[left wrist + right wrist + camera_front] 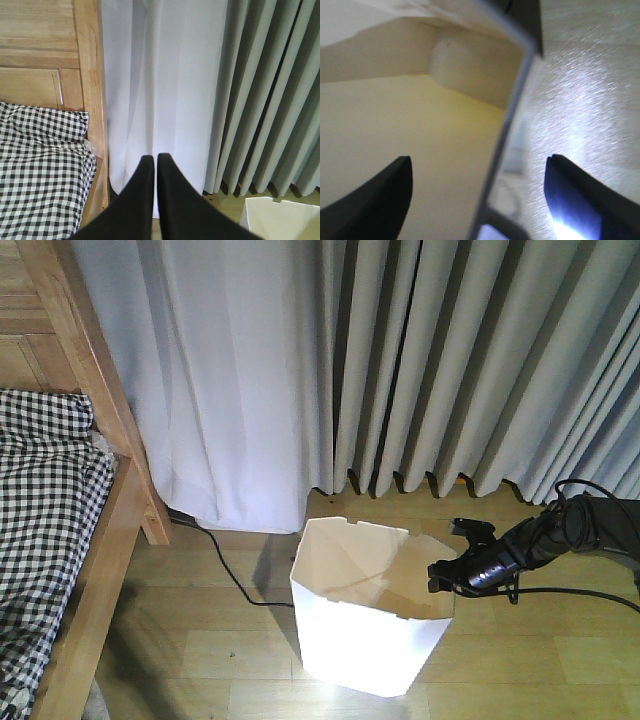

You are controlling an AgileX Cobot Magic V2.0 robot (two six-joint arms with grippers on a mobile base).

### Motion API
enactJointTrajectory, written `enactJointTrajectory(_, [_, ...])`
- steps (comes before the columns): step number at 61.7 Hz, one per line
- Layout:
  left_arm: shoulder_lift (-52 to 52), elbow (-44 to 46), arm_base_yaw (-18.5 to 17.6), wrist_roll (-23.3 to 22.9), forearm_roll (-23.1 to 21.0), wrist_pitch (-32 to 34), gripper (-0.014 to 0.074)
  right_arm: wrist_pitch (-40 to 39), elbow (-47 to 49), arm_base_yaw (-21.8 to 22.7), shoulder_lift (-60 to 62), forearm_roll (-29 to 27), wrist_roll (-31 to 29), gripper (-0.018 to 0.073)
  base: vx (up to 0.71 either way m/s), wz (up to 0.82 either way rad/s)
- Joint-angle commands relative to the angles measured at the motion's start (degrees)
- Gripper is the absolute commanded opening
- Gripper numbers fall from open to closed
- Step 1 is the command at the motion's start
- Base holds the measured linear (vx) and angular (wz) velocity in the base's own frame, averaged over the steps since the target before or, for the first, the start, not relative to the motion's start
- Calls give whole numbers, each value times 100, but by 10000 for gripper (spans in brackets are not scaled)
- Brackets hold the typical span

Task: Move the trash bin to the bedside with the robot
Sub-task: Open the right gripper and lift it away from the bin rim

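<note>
Grey curtains (480, 360) hang behind a wood floor (200, 660). The right gripper (479, 175) straddles the trash bin (365, 625) rim, jaws spread, one inside and one outside; the left gripper (151, 159) is pressed together, idle. The bin stands apart from the bed (50, 510). Dragging a thin wall could tip it or slip free.

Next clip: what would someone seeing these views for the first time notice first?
Most likely the white trash bin on the wooden floor in front of the grey curtains, with the right gripper at its right rim. The right wrist view shows its open fingers straddling the bin wall, one inside and one outside. At far left stands the bed, checked bedding in a light wooden frame; the left gripper is shut and points at the curtains beside it.
</note>
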State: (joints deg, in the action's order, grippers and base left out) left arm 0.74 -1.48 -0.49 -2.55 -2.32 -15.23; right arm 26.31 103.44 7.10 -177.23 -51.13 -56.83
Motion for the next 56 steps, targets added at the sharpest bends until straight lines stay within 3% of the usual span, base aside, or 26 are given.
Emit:
enactJointTrajectory(1, [81,-107,-36,-32,-25,396,-6,410,114,19,420,-38,-133,539,0,0])
enactJointTrajectory(9, [81,-107,-36,-32,-25,396,-6,572,29,25,672,46,-140,539,0,0])
enactJointTrajectory(19, [81,-107,-36,-32,-25,396,-6,-482,-1148,20,1517,-455,-391,539,0,0])
enactJointTrajectory(25, [81,-107,-36,-32,-25,396,-6,-1042,-1998,20,2101,-926,-1051,539,0,0])
enactJointTrajectory(34, [81,-107,-36,-32,-25,396,-6,-850,-2918,20,2939,-1191,-2100,539,0,0])
enactJointTrajectory(56, [81,-107,-36,-32,-25,396,-6,-1012,-4558,20,5968,-1109,-2171,539,0,0])
